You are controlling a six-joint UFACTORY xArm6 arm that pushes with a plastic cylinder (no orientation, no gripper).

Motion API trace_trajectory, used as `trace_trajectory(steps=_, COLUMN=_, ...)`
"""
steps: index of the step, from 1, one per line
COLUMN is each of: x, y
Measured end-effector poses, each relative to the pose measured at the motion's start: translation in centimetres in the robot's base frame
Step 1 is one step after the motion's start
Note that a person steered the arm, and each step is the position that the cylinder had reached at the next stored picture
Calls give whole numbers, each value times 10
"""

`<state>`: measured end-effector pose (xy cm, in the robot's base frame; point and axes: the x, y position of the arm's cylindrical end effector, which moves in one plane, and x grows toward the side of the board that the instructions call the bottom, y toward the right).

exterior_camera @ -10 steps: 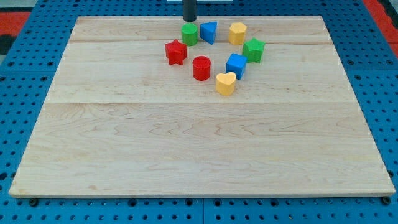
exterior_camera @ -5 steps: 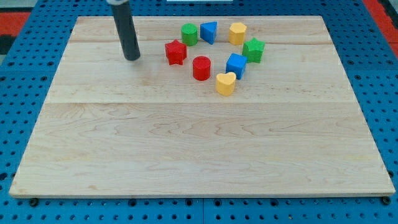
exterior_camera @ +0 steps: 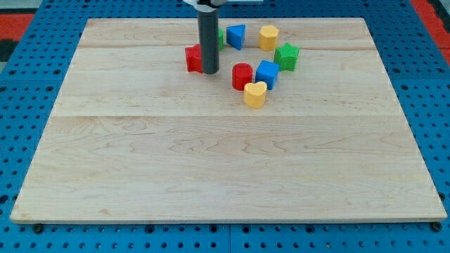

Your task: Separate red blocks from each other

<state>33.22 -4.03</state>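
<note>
Currently: my tip (exterior_camera: 209, 72) standing between red star block (exterior_camera: 192, 58) and red cylinder block (exterior_camera: 242, 76), touching star's right side, holding nothing. Blocks likely light, rigid, sliding easily on wooden surface (exterior_camera: 211, 161); pushing flat sides advisable.

My rod comes down from the view's top edge, upright and dark, with a pale collar just showing at its upper end. My tip (exterior_camera: 209, 71) rests at board height, in the upper middle of the view, its lower end plainly visible.
</note>
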Motion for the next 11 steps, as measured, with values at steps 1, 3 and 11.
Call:
trace_trajectory(steps=1, x=-5, y=-26)
trace_trajectory(steps=3, x=-9, y=-56)
trace_trajectory(steps=11, x=6, y=-6)
